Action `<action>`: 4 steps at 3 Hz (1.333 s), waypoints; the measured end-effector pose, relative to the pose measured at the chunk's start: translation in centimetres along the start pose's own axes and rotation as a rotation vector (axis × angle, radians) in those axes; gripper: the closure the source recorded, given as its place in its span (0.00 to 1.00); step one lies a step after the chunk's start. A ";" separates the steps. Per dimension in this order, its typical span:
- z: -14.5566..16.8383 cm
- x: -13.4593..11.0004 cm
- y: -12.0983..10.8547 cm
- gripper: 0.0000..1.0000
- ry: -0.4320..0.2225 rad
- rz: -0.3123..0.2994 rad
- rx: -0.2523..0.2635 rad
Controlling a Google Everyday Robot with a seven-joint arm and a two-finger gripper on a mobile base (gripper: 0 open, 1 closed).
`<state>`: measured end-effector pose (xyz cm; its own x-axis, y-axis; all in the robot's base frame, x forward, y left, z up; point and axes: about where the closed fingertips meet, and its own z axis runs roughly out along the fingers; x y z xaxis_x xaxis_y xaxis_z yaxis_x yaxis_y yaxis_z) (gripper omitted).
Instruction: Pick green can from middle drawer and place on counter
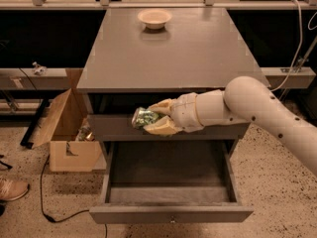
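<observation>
My gripper [153,118] is shut on the green can [143,118], a small dented green can with pale markings. It holds the can in the air in front of the top drawer's front panel, above the open middle drawer [171,213] and just below the counter's front edge. The drawer's grey floor lies bare. The counter [188,53] is a wide flat grey top. My white arm reaches in from the right.
A shallow cream bowl [154,18] sits at the back of the counter. An open cardboard box [64,133] stands on the floor to the left of the cabinet. A black cable [47,202] runs along the floor at the left, and a shoe [12,189] shows at the left edge.
</observation>
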<state>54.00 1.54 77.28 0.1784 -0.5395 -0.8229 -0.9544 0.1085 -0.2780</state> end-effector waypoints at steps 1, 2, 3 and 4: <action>0.4 0.2 0.3 1.00 -0.004 0.000 -0.005; -0.1 -0.2 0.0 1.00 0.000 -0.005 0.001; -5.1 -4.6 -3.2 1.00 0.043 -0.049 0.054; -9.4 -9.2 -8.7 1.00 0.101 -0.078 0.108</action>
<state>58.42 -2.29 91.91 0.2208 -0.6301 -0.7444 -0.9065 0.1490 -0.3950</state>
